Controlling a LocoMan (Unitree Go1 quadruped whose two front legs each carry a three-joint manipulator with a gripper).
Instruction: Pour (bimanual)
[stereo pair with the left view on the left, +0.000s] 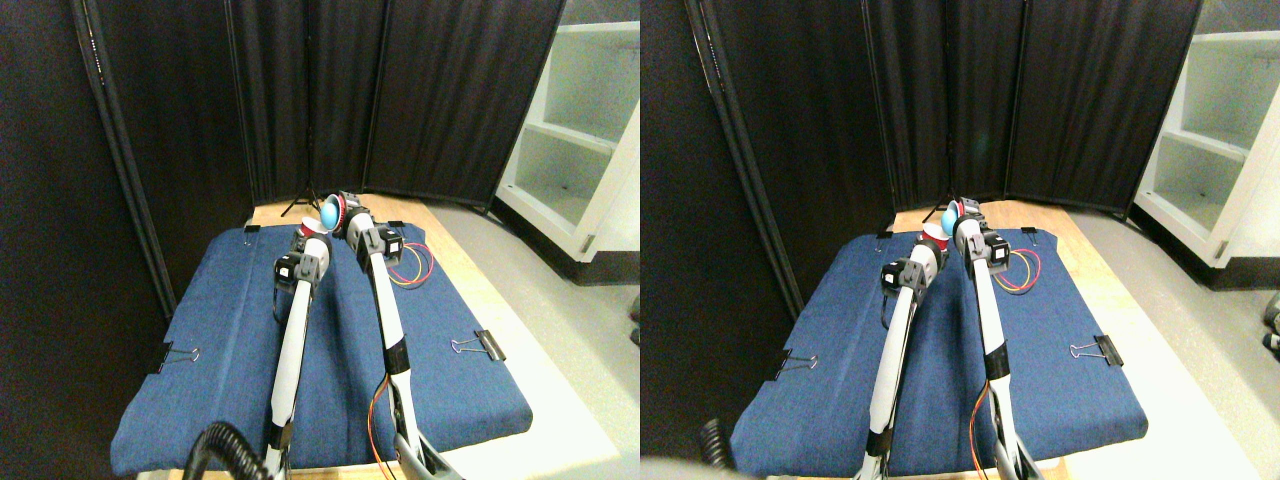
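Observation:
Both manipulators reach to the far middle of the blue cloth (230, 330). At the tip of my left gripper (311, 238) is a small red cup (311, 228), held roughly upright above the cloth. My right gripper (348, 218) holds a second red cup (341, 209) tipped on its side, its mouth turned left towards the first cup. Something light blue (330, 214) shows at that mouth, just above and to the right of the left cup. The two cups are almost touching. The jaws themselves are too small to make out.
Black binder clips (487, 346) (168, 354) pin the cloth to the wooden table (455, 262). A coil of red and yellow wire (415, 265) lies right of the right arm. Black curtains (450, 100) stand behind, and a white shelf unit (585, 140) at the right.

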